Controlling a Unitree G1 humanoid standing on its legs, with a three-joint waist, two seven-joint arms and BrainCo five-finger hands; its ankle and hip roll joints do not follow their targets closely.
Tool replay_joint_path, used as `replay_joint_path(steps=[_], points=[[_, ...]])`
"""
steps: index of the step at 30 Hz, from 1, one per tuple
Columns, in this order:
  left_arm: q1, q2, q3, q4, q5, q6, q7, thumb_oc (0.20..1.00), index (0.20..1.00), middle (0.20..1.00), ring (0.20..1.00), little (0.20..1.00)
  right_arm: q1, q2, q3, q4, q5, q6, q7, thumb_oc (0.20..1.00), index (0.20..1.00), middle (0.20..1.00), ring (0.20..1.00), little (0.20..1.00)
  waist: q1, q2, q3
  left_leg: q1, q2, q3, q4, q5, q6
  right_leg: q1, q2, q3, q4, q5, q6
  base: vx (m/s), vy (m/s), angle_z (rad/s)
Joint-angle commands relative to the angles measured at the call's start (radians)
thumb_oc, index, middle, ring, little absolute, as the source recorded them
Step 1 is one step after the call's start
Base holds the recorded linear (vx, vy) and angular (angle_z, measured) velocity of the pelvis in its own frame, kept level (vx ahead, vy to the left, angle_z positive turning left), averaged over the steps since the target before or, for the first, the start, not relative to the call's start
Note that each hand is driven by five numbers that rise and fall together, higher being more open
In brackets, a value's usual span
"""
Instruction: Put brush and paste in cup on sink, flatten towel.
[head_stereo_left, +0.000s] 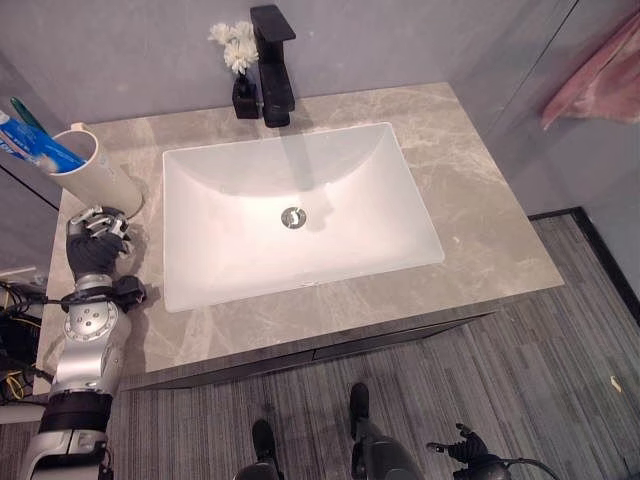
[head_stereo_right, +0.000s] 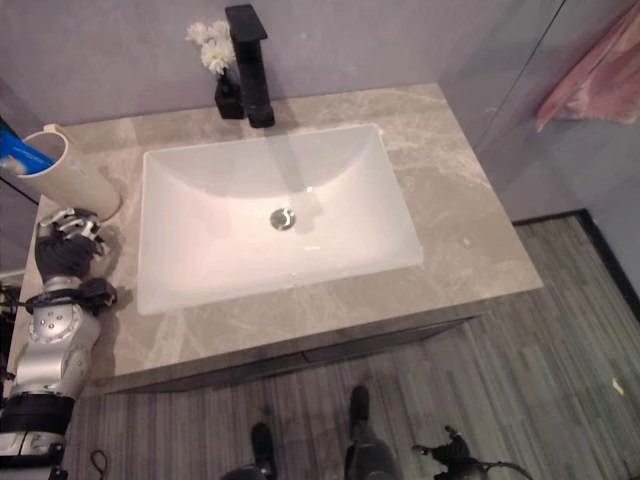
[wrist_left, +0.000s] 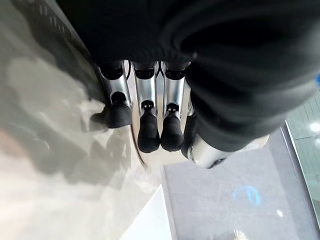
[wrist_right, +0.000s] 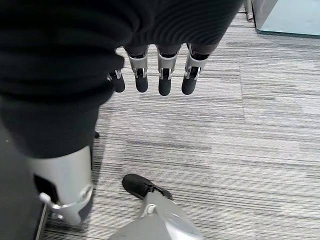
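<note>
Just beyond the left hand (head_stereo_left: 97, 238) stands a white cup (head_stereo_left: 98, 172) holding a blue-and-white paste tube (head_stereo_left: 35, 143). To that hand's right lie a white basin (head_stereo_left: 300, 215) and grey-veined marble counter (head_stereo_left: 470, 200), with a black tap (head_stereo_left: 272, 62) and pink towel (head_stereo_left: 598, 75).

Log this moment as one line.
left hand: closed, by cup | paste: in cup | right hand: open, idle | towel: untouched

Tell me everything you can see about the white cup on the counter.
The white cup is a plain, smooth cylinder, seemingly ceramic or plastic, standing at the counter's back left corner, left of the sink basin. It holds a blue-and-white toothpaste tube and a green toothbrush, both sticking out of the top. The left hand sits just in front of it; contact is unclear.
</note>
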Motion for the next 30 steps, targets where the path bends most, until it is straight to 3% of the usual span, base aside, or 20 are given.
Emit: replay_joint_path(steps=[1,16,24,30], points=[[0.037,-0.008,0.037,0.067,0.024,0.008,-0.024,0.2,0.2,0.2,0.2,0.2,-0.009,0.004,0.012,0.006,-0.026,0.008,0.015,1.0,1.0,1.0,1.0,1.0,-0.004,0.0,0.016,0.018,0.008,-0.004,0.009,-0.015,-0.006,0.054,-0.058,0.028,-0.001,-0.037,0.065,0.0,0.0,0.0],[-0.059,0.064,0.028,0.143,0.018,0.011,0.005,0.2,0.2,0.2,0.2,0.2,0.011,-0.009,0.021,-0.013,-0.028,0.014,0.023,1.0,1.0,1.0,1.0,1.0,-0.017,0.002,0.016,-0.006,0.004,-0.012,0.009,-0.007,-0.007,0.036,-0.059,0.018,-0.001,-0.032,0.069,0.0,0.0,0.0],[-0.237,0.178,-0.011,0.28,-0.008,0.008,0.053,0.2,0.2,0.2,0.2,0.2,0.005,-0.022,0.039,-0.023,-0.011,0.018,0.024,1.0,1.0,1.0,1.0,1.0,-0.034,-0.008,0.048,-0.031,0.003,0.002,0.009,-0.001,-0.005,-0.003,-0.052,0.044,-0.001,-0.019,0.073,-0.01,0.006,-0.02],[-0.382,0.244,-0.098,0.348,-0.008,0.015,0.065,0.2,0.2,0.2,0.2,0.2,-0.003,-0.023,0.05,-0.016,0.007,0.017,0.018,1.0,1.0,1.0,1.0,1.0,-0.047,-0.014,0.062,-0.073,-0.001,-0.019,0.009,0.014,-0.002,-0.036,-0.055,0.056,-0.001,-0.006,0.076,-0.01,0.001,0.02]])
